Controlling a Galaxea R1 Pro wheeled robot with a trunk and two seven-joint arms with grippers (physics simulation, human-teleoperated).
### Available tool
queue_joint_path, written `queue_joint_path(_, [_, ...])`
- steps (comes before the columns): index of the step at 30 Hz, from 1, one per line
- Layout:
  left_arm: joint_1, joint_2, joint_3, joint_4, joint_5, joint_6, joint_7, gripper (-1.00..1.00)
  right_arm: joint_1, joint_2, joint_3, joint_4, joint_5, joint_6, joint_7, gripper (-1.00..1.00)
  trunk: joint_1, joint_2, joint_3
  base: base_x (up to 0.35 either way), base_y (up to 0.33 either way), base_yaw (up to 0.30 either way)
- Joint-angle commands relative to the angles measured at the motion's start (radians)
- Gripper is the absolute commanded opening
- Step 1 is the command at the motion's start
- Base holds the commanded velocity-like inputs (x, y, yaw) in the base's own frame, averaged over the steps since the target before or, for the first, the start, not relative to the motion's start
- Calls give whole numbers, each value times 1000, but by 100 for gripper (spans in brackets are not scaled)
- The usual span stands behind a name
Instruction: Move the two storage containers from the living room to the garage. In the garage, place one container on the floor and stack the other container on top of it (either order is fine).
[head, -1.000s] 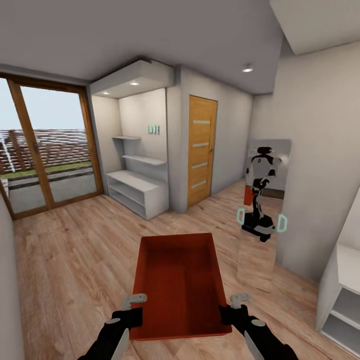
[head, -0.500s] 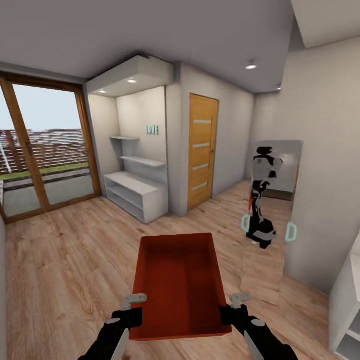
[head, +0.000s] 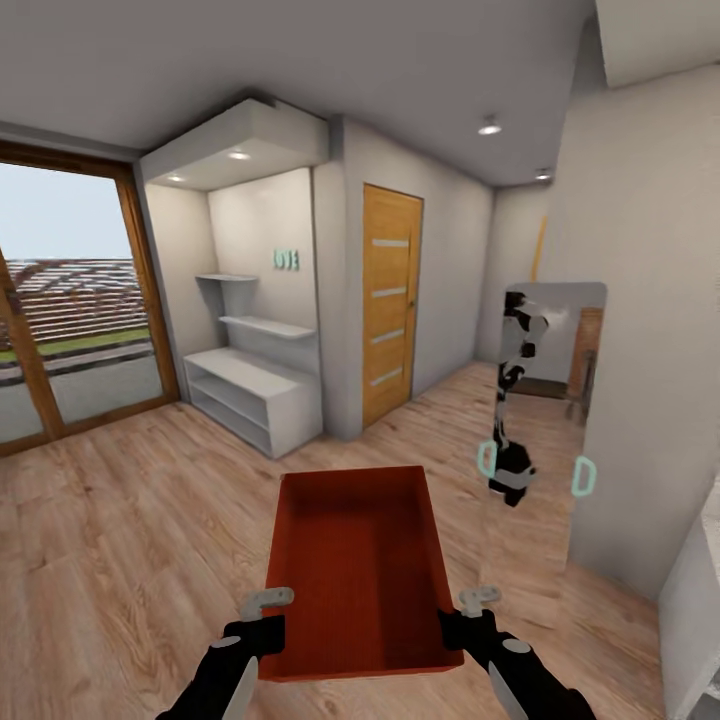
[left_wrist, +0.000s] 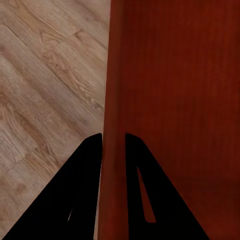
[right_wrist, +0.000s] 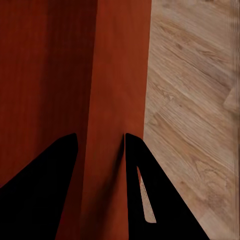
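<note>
Low in the frame's centre, the orange-red rectangular open-top storage bin hangs with the left gripper and right gripper each clamped on a side wall, so level, even carrying should prevent tilting.

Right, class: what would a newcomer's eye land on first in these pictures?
First, the orange-red bin low in the middle of the head view, held over the wood floor with the left end effector and right end effector clamped on its side walls. Then the mirror on the right, reflecting the robot.
</note>
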Motion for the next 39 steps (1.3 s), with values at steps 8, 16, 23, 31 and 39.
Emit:
queue_joint_path(8, [0,0,4,-4,-28,0,16,-100,0,4,-7,0,-9,4,48,-100,1,-1,0,325,125,-272])
queue_joint_path(16, [0,0,5,-4,-27,0,16,-100,0,4,-7,0,-9,4,48,-100,1,-1,0,324,146,-172])
queue_joint_path(23, [0,0,5,-4,-27,0,16,-100,0,4,-7,0,-9,4,48,-100,1,-1,0,321,166,-7])
queue_joint_path(31, [0,0,4,-4,-27,0,16,-100,0,4,-7,0,-9,4,48,-100,1,-1,0,321,162,0])
queue_joint_path(39, [0,0,5,-4,-27,0,16,-100,0,4,-7,0,-9,4,48,-100,1,-1,0,321,151,-100])
